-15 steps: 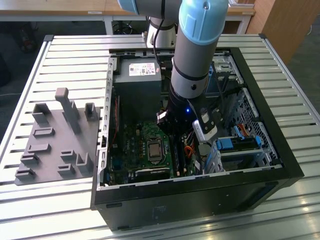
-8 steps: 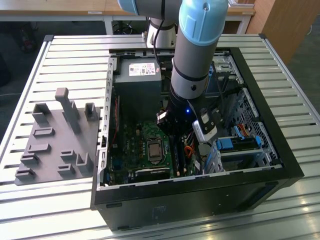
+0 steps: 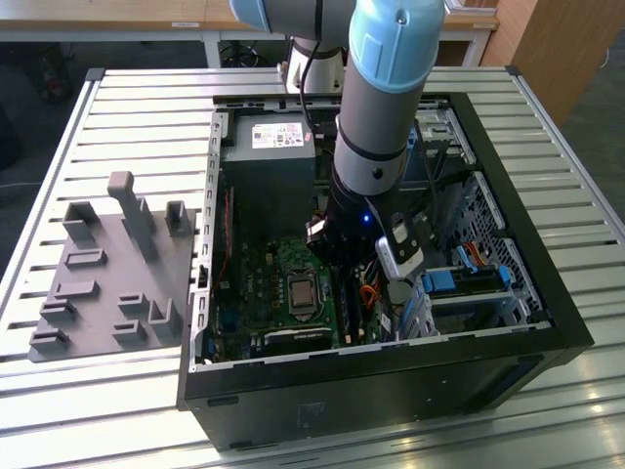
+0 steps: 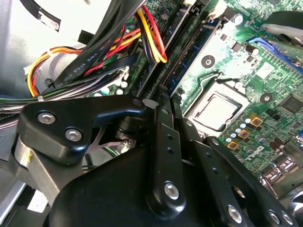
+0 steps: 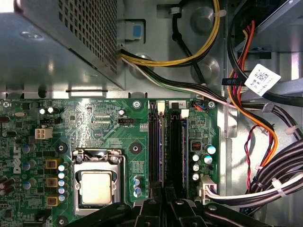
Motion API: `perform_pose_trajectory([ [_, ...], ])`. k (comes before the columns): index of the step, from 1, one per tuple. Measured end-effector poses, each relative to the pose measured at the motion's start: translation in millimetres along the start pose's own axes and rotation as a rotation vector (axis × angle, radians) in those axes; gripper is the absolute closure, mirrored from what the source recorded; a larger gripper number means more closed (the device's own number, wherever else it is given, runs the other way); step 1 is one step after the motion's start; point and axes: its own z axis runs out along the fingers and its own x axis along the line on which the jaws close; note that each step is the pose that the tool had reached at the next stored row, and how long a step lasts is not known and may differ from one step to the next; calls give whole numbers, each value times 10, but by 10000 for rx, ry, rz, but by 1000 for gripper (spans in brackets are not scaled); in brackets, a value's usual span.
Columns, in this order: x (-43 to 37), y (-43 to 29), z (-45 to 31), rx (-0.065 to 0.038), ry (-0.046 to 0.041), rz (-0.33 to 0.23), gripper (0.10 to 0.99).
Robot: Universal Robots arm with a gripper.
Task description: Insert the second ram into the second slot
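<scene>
The gripper (image 5: pixel 163 201) sits low over the memory slots (image 5: pixel 168 146), its black fingers (image 4: pixel 163 142) drawn close together in both wrist views. Whether they pinch anything I cannot tell, since the tips are hidden behind the gripper's own body. In the first wrist view a thin blue edge runs along the slot beside the fingers; that is likely the ram (image 5: pixel 161 146), standing in or just above its slot, though how deep it sits cannot be read. Just beside the slots lies the bare CPU (image 5: pixel 96 187) in its socket. Farther off, a cable bundle (image 5: pixel 246 113) of orange, yellow and black wires loops past the slot ends, and the power supply (image 5: pixel 61 42) fills the far corner. In the exterior view the arm (image 3: pixel 376 127) reaches down into the open case (image 3: pixel 532 283), with a grey fixture (image 3: pixel 112 274) well apart on the exterior view's left.

Judged risks: a tilted stick would jam or seat at one end only, and side load could strain the slot. The nearby wires could snag the fingers.
</scene>
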Motion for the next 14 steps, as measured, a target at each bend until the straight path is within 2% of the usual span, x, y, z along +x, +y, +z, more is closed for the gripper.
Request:
perform_pose_trajectory([
  [11, -1, 0, 19, 1, 0, 15, 949],
  [13, -1, 0, 20, 1, -1, 15, 937],
  [14, -1, 0, 19, 2, -1, 15, 875],
])
